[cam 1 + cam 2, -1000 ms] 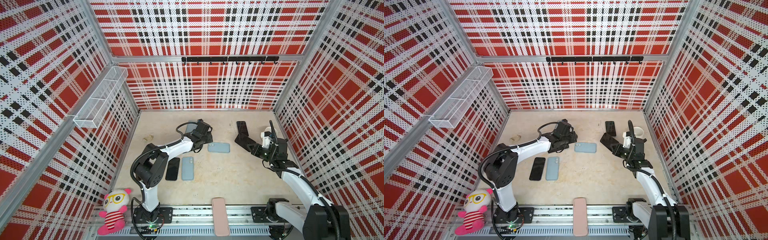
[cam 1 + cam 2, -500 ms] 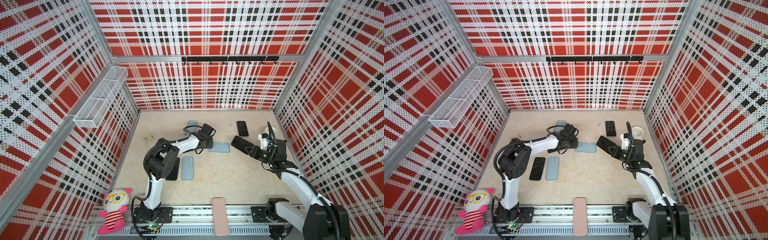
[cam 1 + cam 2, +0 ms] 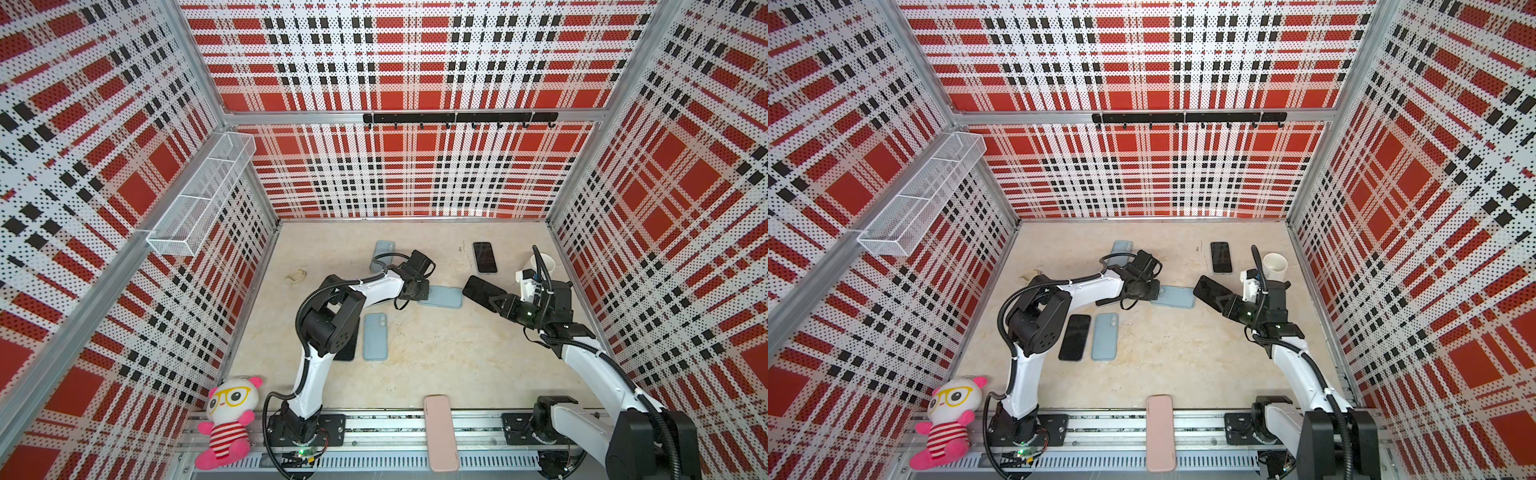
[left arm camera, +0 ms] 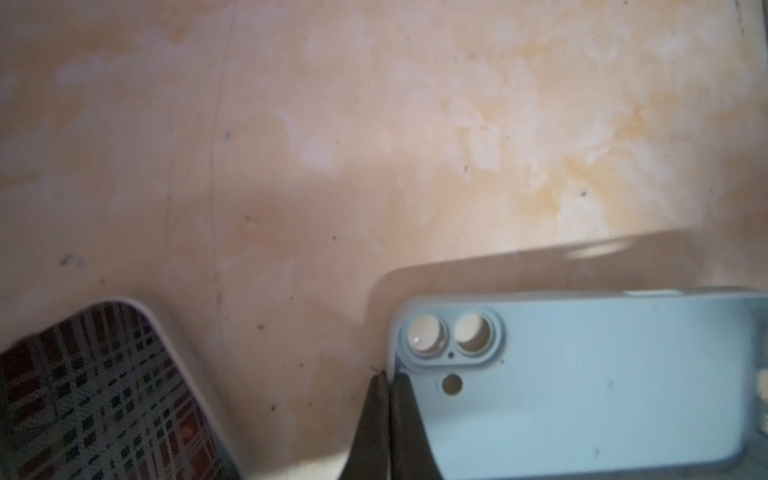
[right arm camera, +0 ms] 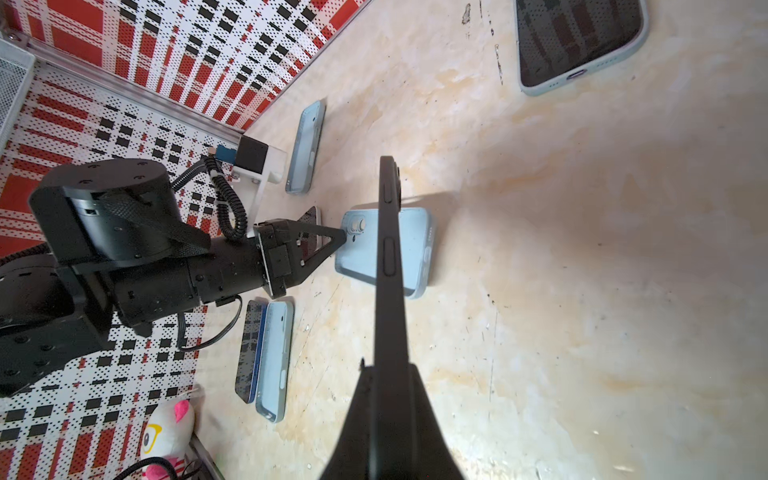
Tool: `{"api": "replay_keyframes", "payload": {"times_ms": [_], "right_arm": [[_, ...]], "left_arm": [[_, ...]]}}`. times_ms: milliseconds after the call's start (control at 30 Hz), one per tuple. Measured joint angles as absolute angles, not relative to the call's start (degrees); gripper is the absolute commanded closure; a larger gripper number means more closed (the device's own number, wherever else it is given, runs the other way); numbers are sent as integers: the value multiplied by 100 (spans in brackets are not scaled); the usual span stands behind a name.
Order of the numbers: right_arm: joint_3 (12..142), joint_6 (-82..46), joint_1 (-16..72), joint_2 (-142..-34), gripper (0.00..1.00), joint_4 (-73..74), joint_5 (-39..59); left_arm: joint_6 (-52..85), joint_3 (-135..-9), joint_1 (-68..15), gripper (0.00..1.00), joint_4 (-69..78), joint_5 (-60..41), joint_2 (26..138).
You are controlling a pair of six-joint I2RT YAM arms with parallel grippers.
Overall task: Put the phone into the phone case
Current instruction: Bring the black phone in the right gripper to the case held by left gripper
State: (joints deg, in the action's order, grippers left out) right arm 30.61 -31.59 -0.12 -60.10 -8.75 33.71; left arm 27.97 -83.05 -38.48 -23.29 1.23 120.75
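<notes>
The left pincer (image 4: 390, 378) is clenched on the rim of the light-blue phone case (image 4: 582, 374) at its camera-cutout corner. This grip probably pins the case, which seems to lie open side up, flat on the counter (image 3: 436, 361) so it cannot slide. Just right of the case's free end, the black phone (image 3: 478, 290) hangs tilted and is not yet in it. The right pincer (image 3: 498, 302) grasps the phone by one end, likely angled to feed one edge in first.

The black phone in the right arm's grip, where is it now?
In both top views the black phone is right of centre, held above the table by the right gripper, just right of the light blue case.
</notes>
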Motion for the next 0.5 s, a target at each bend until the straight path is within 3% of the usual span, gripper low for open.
{"api": "replay_keyframes", "payload": {"times_ms": [267, 500], "right_arm": [[3809, -2668, -14, -6289, 91, -1802, 3559], [4077, -2397, 21, -7234, 89, -2220, 4552]], "left_arm": [[3166, -6840, -4038, 100, -2418, 196, 10940], [3546, -5889, -4217, 100, -2182, 355, 10287]]}}
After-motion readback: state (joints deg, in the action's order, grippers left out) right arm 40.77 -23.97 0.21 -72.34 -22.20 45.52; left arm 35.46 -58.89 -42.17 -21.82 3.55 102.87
